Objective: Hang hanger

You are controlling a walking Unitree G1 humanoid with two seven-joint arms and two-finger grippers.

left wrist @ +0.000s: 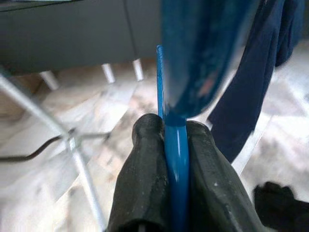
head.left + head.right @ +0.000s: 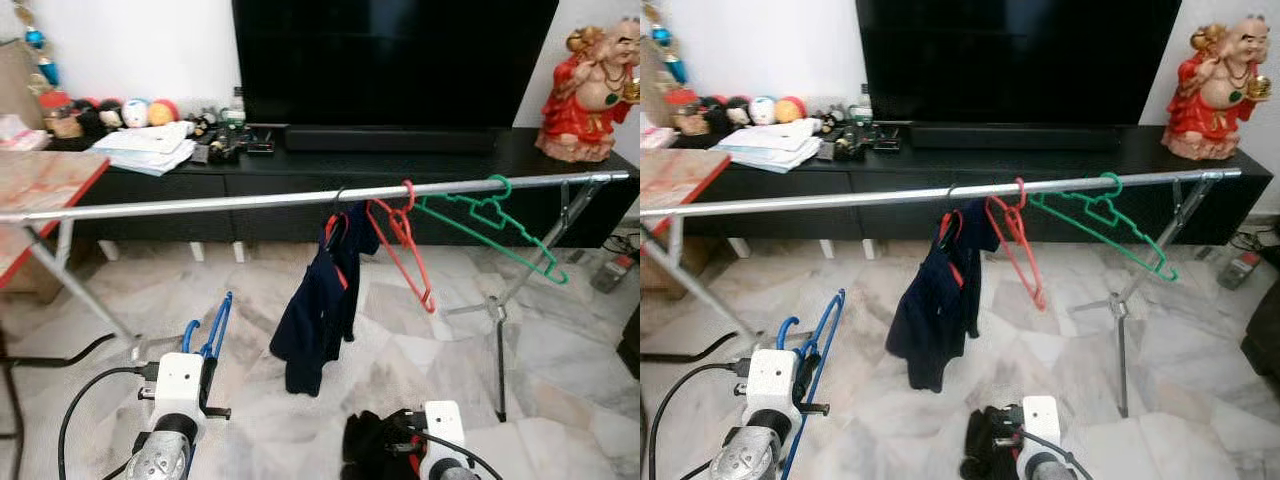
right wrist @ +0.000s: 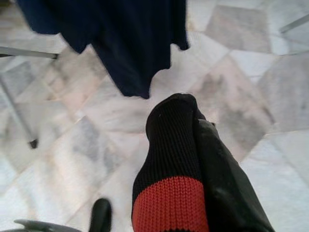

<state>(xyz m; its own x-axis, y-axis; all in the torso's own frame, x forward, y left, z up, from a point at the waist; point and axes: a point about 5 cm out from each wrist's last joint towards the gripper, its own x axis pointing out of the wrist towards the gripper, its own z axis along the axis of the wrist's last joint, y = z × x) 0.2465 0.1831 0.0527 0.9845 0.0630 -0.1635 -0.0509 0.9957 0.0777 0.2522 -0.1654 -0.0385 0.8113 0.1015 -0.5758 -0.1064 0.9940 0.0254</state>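
Bottom left of the head view: left gripper (image 1: 176, 140) clamped on a blue hanger (image 2: 212, 330), both black fingers (image 1: 145, 164) pressed against the hanger's blue bar. The hanger rises above the white wrist block, low and in front of the rail, not on it. Bottom centre-right: right gripper (image 3: 195, 121) pinched on a black knit cloth with a red band (image 3: 169, 198), which drapes over one finger; the cloth shows as a dark bundle at the lower edge of the head view. Marble tile floor (image 2: 560, 350) under both arms.

Mid frame: silver drying-rack rail (image 2: 200, 204) runs across from left edge to upper right, on folding legs. Hung on it right of centre, left to right: a navy garment (image 2: 320, 310) on a black hanger, an empty red hanger (image 2: 405, 250), an empty green hanger (image 2: 490, 225) tilted toward the right.

Far: black TV console (image 2: 400, 160) with a large dark TV (image 2: 395, 60) in the top centre, papers (image 2: 150, 148) and small clutter at upper left, a red and gold laughing Buddha statue (image 2: 590, 90) at upper right.
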